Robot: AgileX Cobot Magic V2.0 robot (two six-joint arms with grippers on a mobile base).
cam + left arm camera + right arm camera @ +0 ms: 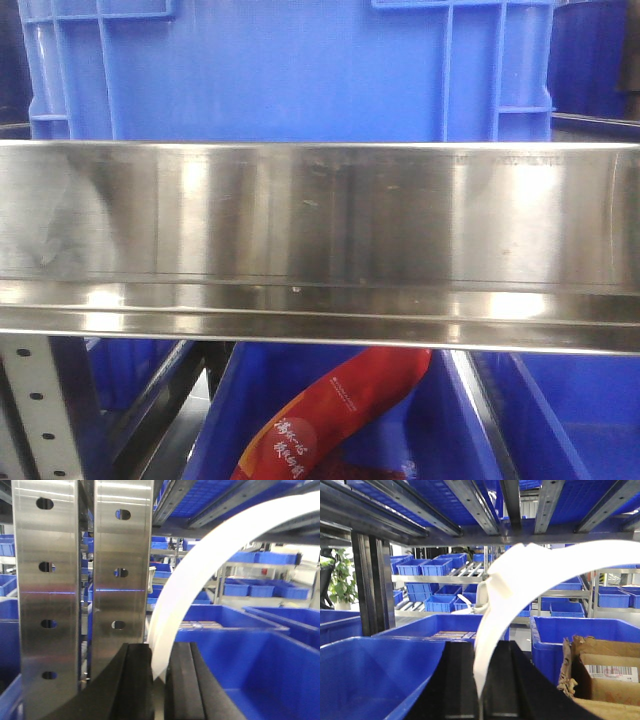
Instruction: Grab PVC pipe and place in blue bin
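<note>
pvc pipe (182,580), far end off frame

We are looking into a warehouse of metal racking. In the front view a brushed steel beam (320,230) runs from the left edge to the right edge, showing soft bright bands of reflected light. A pale perforated upright (35,410) stands below its lower left corner. In the left wrist view two steel posts (47,580) with oval holes stand side by side, with distant racks (265,575) beyond them in bright light. In the right wrist view dark shelf rails (470,505) cross overhead and a dark post (370,585) stands at the left. A leafy plant (337,580) sits at the far left edge, and a roller rack (465,572) lies far back.
</note>
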